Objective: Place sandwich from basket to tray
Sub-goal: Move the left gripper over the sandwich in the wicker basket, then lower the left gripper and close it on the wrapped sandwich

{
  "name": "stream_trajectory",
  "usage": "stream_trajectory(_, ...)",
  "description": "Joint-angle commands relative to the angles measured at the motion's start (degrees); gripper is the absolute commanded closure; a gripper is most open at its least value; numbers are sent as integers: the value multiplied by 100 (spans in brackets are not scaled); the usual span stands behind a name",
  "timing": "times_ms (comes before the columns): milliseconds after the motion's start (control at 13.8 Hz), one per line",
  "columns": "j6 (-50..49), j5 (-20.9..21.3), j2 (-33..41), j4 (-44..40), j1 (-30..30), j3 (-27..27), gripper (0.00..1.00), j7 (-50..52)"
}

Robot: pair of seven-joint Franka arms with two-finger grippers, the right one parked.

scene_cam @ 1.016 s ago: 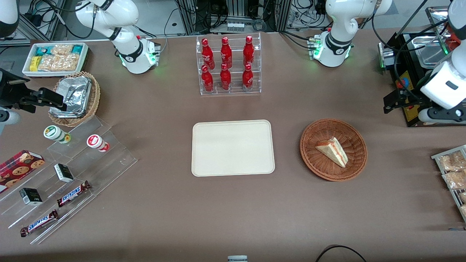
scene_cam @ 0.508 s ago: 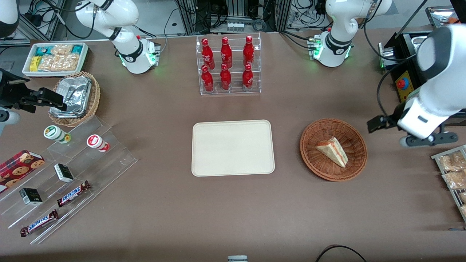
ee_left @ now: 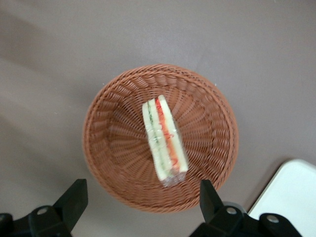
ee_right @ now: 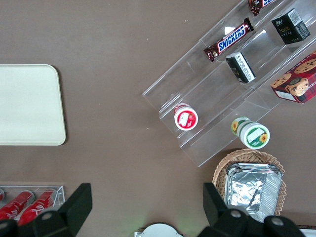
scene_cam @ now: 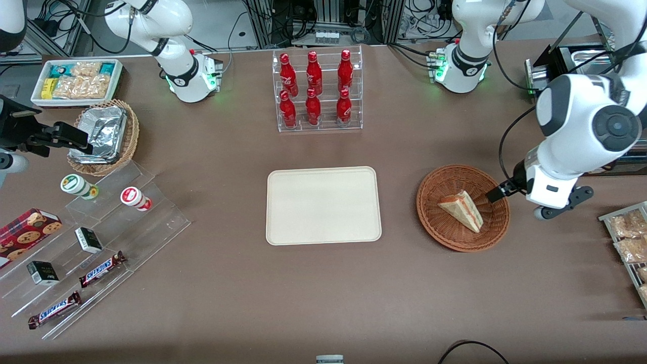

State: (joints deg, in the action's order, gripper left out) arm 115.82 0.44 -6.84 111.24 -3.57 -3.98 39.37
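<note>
One sandwich [scene_cam: 461, 210] lies in one reddish-brown basket [scene_cam: 493, 230], and one cream tray [scene_cam: 323, 206] sits on the tabletop [scene_cam: 323, 293]. One end effector [ee_left: 140, 205] hangs above the basket, its fingers spread wide. Six red bottles [scene_cam: 313, 88] stand in one clear rack, three in each of two rows. One lighter wicker basket [scene_cam: 132, 136] holds one crumpled foil container [scene_cam: 101, 132]. One white bin of snack packets [scene_cam: 77, 81] sits near it. The clear stepped display [scene_cam: 151, 217] carries two round lidded cups [scene_cam: 78, 185], two small dark boxes [scene_cam: 88, 239], two chocolate bars [scene_cam: 101, 269] and one cookie box [scene_cam: 28, 230].
</note>
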Motion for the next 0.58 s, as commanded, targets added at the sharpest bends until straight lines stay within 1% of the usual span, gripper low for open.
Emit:
stream_trajectory(0, 921, 79, 175, 652, -310, 29, 0, 1349)
stream_trajectory(73, 1151, 79, 131, 749, -390, 29, 0, 1589)
stream_trajectory(218, 1354, 79, 61, 943, -408, 29, 0, 1635)
stream_trajectory(363, 1906, 79, 52, 1416, -417, 29, 0, 1636)
stream_trajectory(508, 2067, 79, -79, 1541, -408, 29, 0, 1679)
